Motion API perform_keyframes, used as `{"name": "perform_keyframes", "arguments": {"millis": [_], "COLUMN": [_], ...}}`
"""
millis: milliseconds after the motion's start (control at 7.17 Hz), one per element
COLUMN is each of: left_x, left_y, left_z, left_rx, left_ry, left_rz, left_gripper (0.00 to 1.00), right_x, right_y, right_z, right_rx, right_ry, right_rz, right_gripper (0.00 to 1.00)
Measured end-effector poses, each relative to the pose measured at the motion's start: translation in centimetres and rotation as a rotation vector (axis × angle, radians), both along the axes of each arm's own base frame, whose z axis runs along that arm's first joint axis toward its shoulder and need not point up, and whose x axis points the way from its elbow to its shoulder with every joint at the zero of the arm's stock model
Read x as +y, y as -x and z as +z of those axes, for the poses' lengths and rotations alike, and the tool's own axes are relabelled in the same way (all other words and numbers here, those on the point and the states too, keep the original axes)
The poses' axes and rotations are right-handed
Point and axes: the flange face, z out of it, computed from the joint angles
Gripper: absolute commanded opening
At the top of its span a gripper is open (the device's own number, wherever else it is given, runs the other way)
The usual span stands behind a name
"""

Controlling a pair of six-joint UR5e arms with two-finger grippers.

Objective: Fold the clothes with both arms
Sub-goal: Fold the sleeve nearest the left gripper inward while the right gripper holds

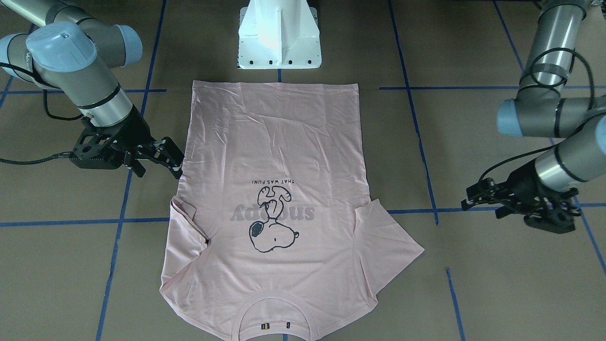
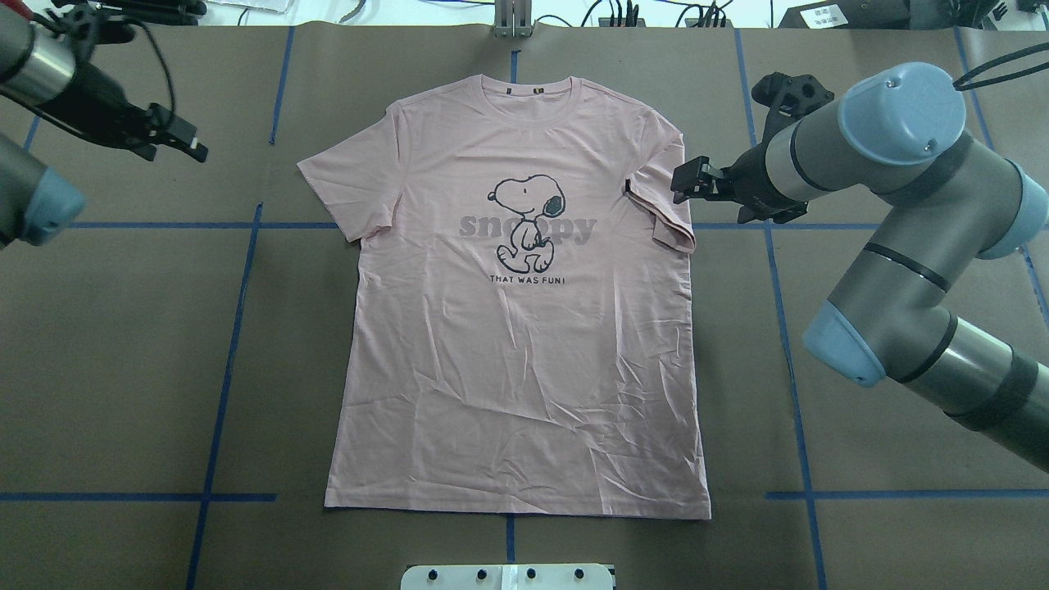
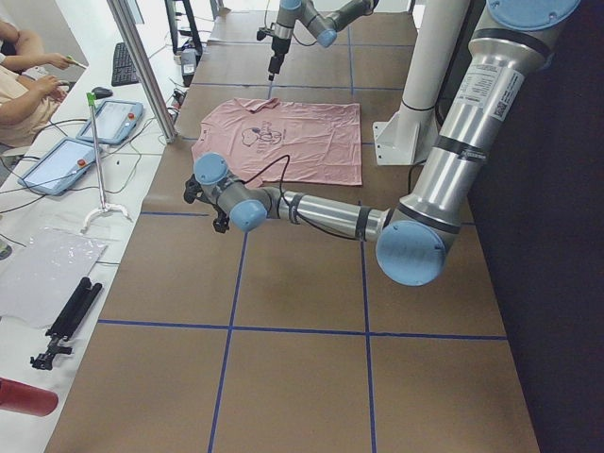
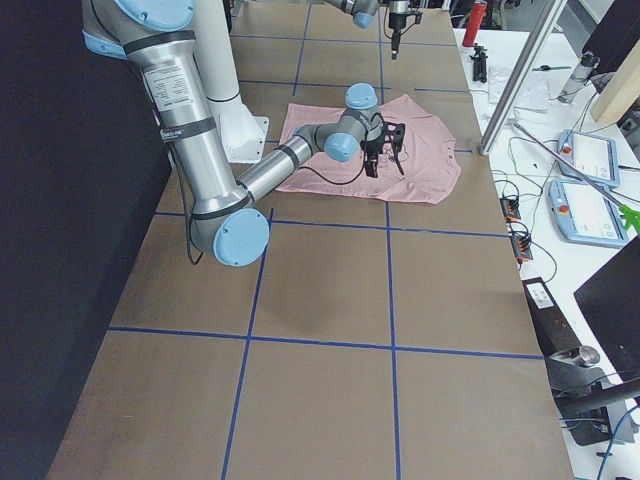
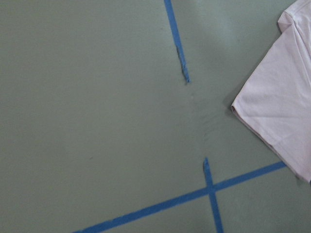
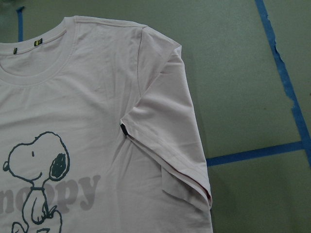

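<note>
Brown table (image 2: 123,369): T-shirt (image 2: 524,369) flat at centre, print up, long axis running from the base outward, collar at the far end. Left gripper (image 2: 187,141) and right gripper (image 2: 695,179) have their jaws apart and empty, one out beyond each sleeve.

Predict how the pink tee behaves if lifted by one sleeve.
Probably floppy: the T-shirt lies flat and creased all over, so it should drape and sag. The sleeve beside the right end effector is doubled over, so a pinch may catch several layers.
</note>
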Motion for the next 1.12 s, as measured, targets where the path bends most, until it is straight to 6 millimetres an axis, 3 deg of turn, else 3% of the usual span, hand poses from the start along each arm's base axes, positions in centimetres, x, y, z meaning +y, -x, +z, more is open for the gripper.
{"name": "perform_keyframes", "arguments": {"millis": [140, 419, 698, 1116], "left_x": [0.2, -0.1, -0.6, -1.6], "left_y": [-4.4, -10.2, -12.1, -12.7], "left_z": [-1.8, -3.1, -2.4, -0.6], "left_rx": [-0.022, -0.066, -0.087, -0.101], "left_ry": [0.006, 0.010, 0.007, -0.013], "left_rz": [-0.039, -0.091, -0.112, -0.141], "left_gripper": [0.95, 0.86, 0.81, 0.69], "right_x": [0.4, 0.7, 0.7, 0.6], "right_y": [-0.3, -0.5, -0.3, -0.2], "right_z": [0.6, 1.4, 2.3, 2.7], "right_rx": [0.003, 0.010, 0.022, 0.029], "right_ry": [0.007, 0.014, 0.019, 0.019], "right_rz": [-0.002, -0.004, -0.006, -0.004], "right_gripper": [1.00, 1.00, 1.00, 1.00]}}
